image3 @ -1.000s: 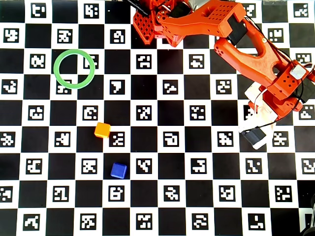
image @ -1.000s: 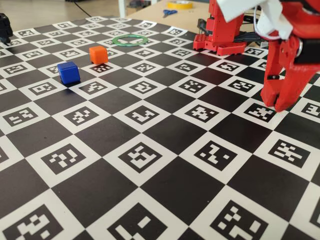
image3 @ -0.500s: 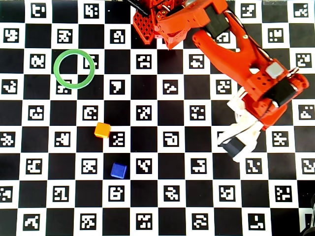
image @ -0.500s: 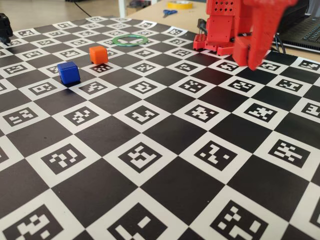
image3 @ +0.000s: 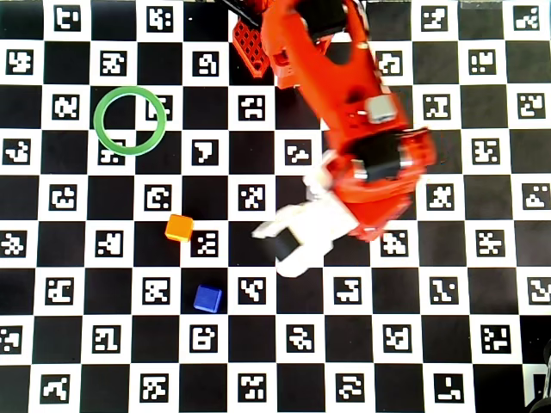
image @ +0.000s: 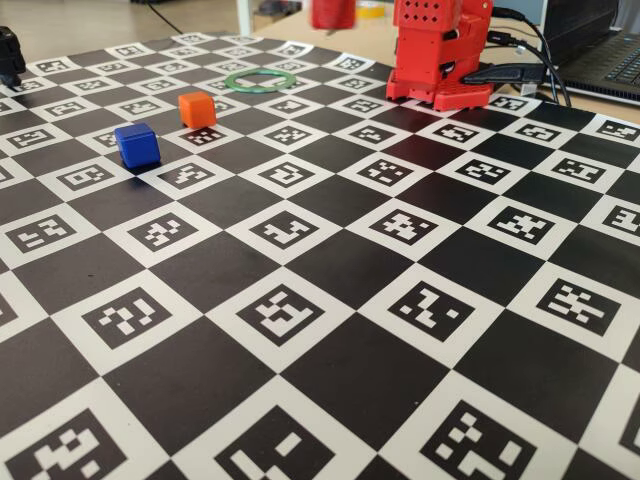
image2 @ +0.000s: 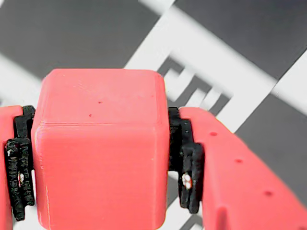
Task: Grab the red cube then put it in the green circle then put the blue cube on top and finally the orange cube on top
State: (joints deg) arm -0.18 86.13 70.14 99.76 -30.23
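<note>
In the wrist view my gripper (image2: 101,163) is shut on the red cube (image2: 100,143), which fills the gap between the black pads (image2: 187,167) and hangs above the checkered mat. The overhead view shows the arm (image3: 370,163) reaching over the board's middle, hiding the red cube beneath it. The green circle (image3: 96,120) lies flat and empty at the upper left, well left of the arm. The orange cube (image3: 179,227) and the blue cube (image3: 207,298) sit apart on the mat below it. The fixed view shows the green circle (image: 229,80), orange cube (image: 197,109) and blue cube (image: 137,145).
The arm's red base (image: 440,60) stands at the back of the marker-printed checkerboard mat (image: 320,300). A laptop (image: 600,50) and cables lie behind it at the right. A black object (image: 8,55) sits at the left edge.
The arm has swung left from the board's right side to its middle, carrying the red cube high. The orange cube, blue cube and green circle have not moved.
</note>
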